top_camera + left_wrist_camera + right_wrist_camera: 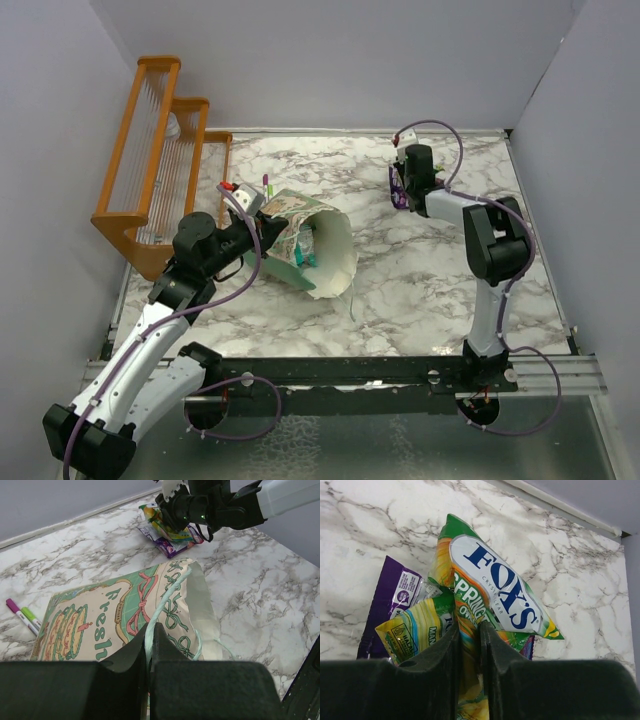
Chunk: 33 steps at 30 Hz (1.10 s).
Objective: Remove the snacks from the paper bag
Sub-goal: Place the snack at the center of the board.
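Well, the big white and grey marble counter (420,290) carries everything. Left of its middle lies the mint-green paper bag (330,245), tipped on its side, with its cream mouth open toward the near right.

The bag looks light and bendy. I think it would slide or crumple if pushed, so the best place to hold it is the rim, by the thin string handle (165,597). That is just where the left tool (151,630) is. Its jaws are shut tight on the string handle of the bag, at the edge of the mouth. Something small and coloured shows inside the mouth, but it is too small to tell what.

Well apart from the bag, near the far right of the counter, sits a little heap of crinkly foil snacks (170,532). They are out of the bag and lie partly on each other: a green packet with a white label (495,590), a yellow packet (417,627) beside it and a purple packet (387,607) underneath.

Packets like these should be very light, soft and slippery. A gentle pinch across the middle or on a flat sealed edge should do.

The right tool (470,635) is right over the heap. Its jaws stand close together with only a thin gap, and the green packet fills that gap. So it has hold of that packet, though I cannot tell how hard it squeezes.
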Each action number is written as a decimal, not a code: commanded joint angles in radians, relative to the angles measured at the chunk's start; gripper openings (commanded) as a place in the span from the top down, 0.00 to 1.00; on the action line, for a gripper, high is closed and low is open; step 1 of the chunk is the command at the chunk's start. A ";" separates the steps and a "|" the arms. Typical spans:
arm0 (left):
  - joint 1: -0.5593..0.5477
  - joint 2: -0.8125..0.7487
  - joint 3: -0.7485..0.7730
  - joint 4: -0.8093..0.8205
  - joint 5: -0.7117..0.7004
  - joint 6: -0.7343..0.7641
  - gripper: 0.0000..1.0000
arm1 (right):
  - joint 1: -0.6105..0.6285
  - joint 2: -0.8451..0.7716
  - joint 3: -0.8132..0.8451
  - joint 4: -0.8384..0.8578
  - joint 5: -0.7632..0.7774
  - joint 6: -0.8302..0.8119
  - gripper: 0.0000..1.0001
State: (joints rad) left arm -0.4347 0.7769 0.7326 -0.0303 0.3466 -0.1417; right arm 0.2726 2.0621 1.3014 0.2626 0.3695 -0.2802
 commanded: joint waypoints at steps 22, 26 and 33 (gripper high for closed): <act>-0.002 0.002 -0.004 0.040 0.018 -0.012 1.00 | -0.031 -0.052 -0.129 -0.114 -0.092 0.099 0.69; -0.001 0.001 -0.004 0.041 0.021 -0.012 1.00 | -0.033 -0.051 -0.122 -0.141 -0.101 0.093 0.68; -0.001 -0.032 -0.031 0.080 0.062 -0.011 1.00 | -0.033 -0.229 -0.115 -0.171 -0.148 0.109 0.48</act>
State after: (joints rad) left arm -0.4343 0.7811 0.7300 -0.0147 0.3607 -0.1474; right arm 0.2466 1.9465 1.1908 0.1757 0.2901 -0.2077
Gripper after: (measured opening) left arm 0.012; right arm 0.472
